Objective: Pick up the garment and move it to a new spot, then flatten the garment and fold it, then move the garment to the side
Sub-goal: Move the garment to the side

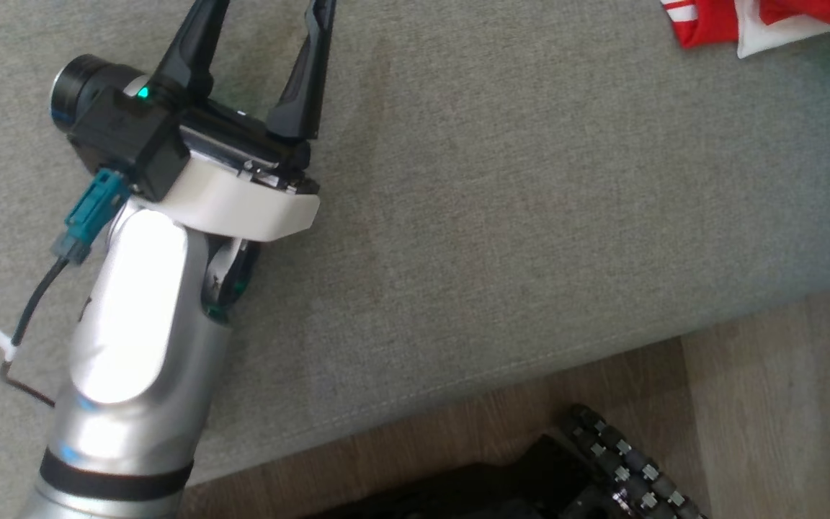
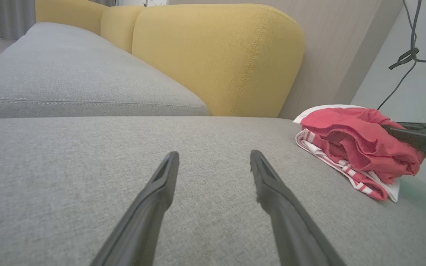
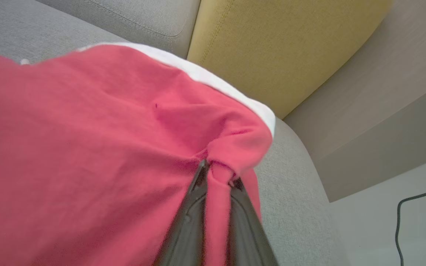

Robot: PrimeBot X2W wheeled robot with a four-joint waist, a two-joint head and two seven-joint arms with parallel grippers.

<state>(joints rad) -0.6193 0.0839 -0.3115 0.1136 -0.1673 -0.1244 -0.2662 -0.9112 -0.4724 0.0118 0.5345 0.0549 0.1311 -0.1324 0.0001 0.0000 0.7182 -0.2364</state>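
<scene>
Garment [image 2: 357,147], red with white trim, lies bunched at the far right of the grey sofa seat [image 1: 530,216], near a yellow backrest [image 2: 216,55]; wooden floor [image 1: 782,375] runs along the seat's front edge. The right gripper [image 3: 218,173] is clenched on a fold of the red cloth. The left gripper [image 2: 213,155] hovers spread wide over bare cushion, holding nothing.

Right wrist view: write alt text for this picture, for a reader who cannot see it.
The right gripper is shut on a fold of a red garment with a white edge, bunched on a grey sofa seat. A yellow backrest rises behind it.
</scene>
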